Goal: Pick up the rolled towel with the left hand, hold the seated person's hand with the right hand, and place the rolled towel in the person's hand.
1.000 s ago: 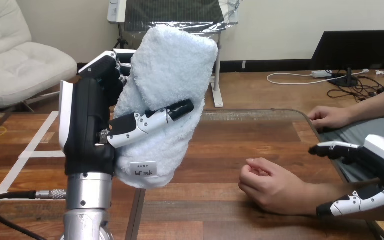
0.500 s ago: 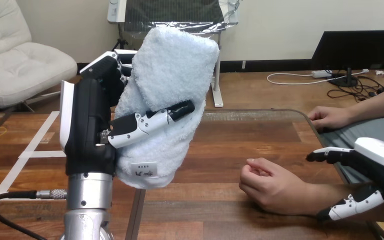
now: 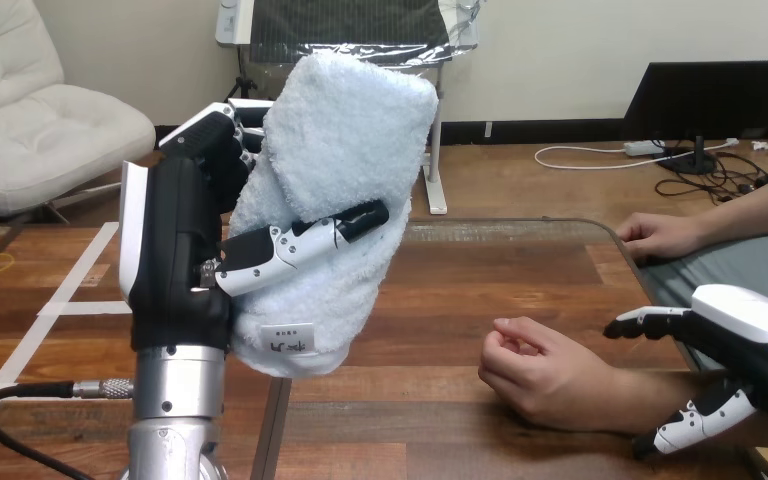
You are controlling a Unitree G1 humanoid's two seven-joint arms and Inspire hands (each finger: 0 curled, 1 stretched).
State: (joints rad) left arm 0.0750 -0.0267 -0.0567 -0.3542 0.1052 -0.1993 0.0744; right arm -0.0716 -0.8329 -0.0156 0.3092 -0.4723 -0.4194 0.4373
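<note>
The towel (image 3: 335, 200), pale blue and rolled, stood nearly upright in the left hand (image 3: 175, 250) at the view's left-centre. It was lifted clear of the table (image 3: 440, 290), with its top leaning a little to the right. The left hand was clamped on it: the left thumb (image 3: 300, 240) lay across the roll's near face, pointing up and right, and the left fingers (image 3: 222, 135) wrapped round its far left side. A small label (image 3: 288, 338) showed near the roll's bottom end, below the thumb. The left forearm (image 3: 172, 400) rose straight up from the bottom edge, the hand's white back turned to the view's left. The towel was well apart from the person's hand (image 3: 545, 375), which rested loosely curled on the table to the lower right. The right hand (image 3: 750, 345) reached in from the right edge over that hand's forearm. Its right fingers (image 3: 645, 323) were spread apart from the right thumb (image 3: 695, 428) and pointed left on the far side, with the thumb angled down on the near side. It was not closed round the forearm, and whether it touched could not be told. The person's other hand (image 3: 665, 235) lay at the table's far right edge.
</note>
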